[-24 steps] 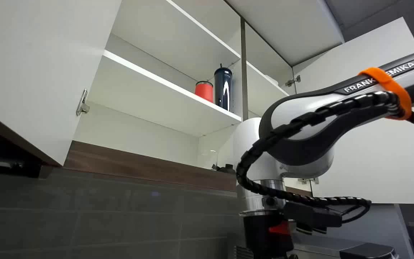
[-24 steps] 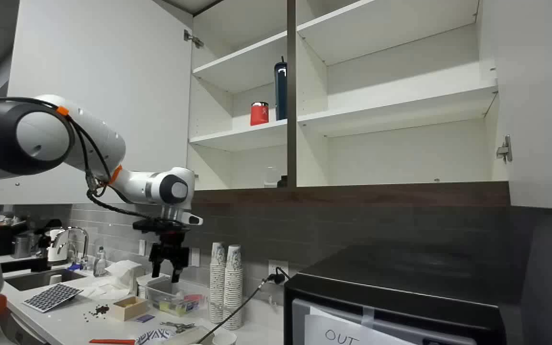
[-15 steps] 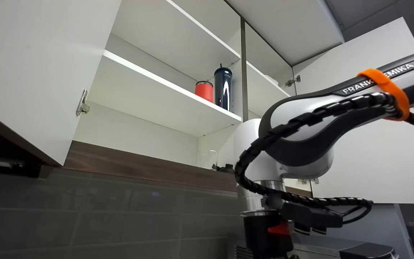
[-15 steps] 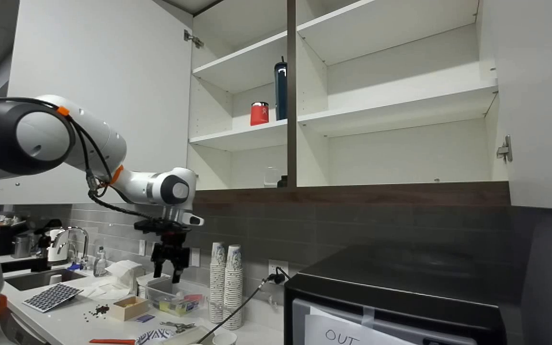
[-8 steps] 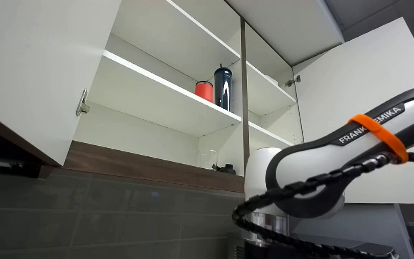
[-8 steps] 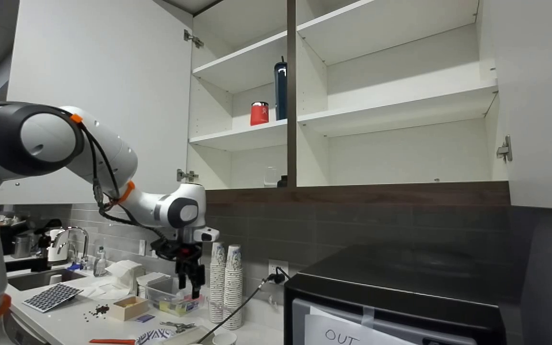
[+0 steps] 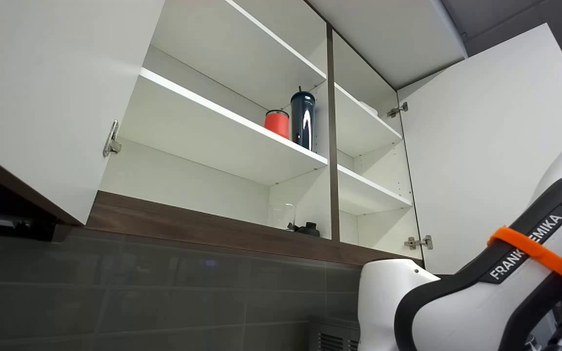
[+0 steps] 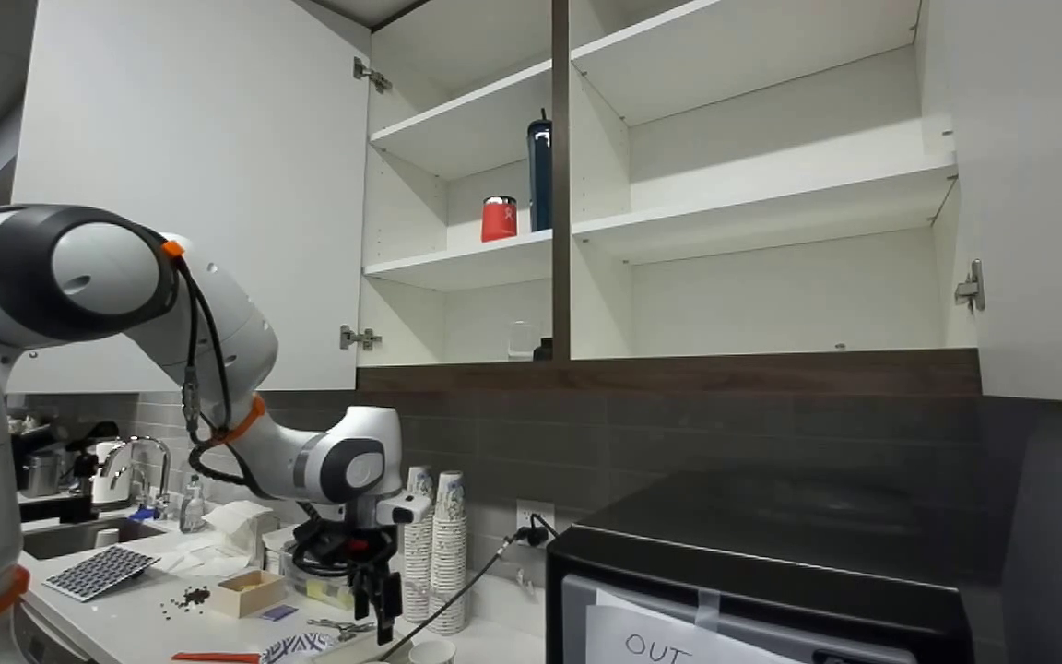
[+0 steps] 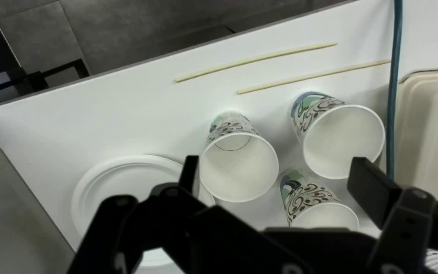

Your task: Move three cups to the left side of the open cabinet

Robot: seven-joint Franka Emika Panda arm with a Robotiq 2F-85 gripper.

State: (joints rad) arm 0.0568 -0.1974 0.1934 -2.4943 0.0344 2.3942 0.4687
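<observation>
The corner cup (image 9: 239, 167), the far cup (image 9: 340, 139) and the inner cup (image 9: 318, 203) all stand upright on the counter (image 9: 135, 114), so I judge that none of the move is done. The corner cup is nearest the counter's corner in the wrist view; the far cup is farther from it, along the long edge; the inner cup sits deepest in from that edge. I can't tell whether the last two touch. My pincer (image 9: 278, 177) hangs over them, spread wide, with hold of nothing. What remains for me is all three lifts up into the left side of the open cabinet (image 8: 561, 286).

Only in the wrist view do I get the trio together, with a plate (image 9: 124, 179) by the counter's short edge. In an exterior view I have just a cup rim (image 8: 432, 653) at the bottom, and can't say which cup's, though there the cup stacks (image 8: 448, 563) near the counter's back edge show nearly whole. The wrist view misses the cabinet; both exterior views show it, with a red tumbler (image 8: 499, 219), a blue tumbler (image 8: 540, 175) and a clear glass (image 7: 281, 217) in its left side. I take these as not among my three. In an exterior view with the arm (image 7: 456, 317) looming large, I see neither pincer nor counter.
</observation>
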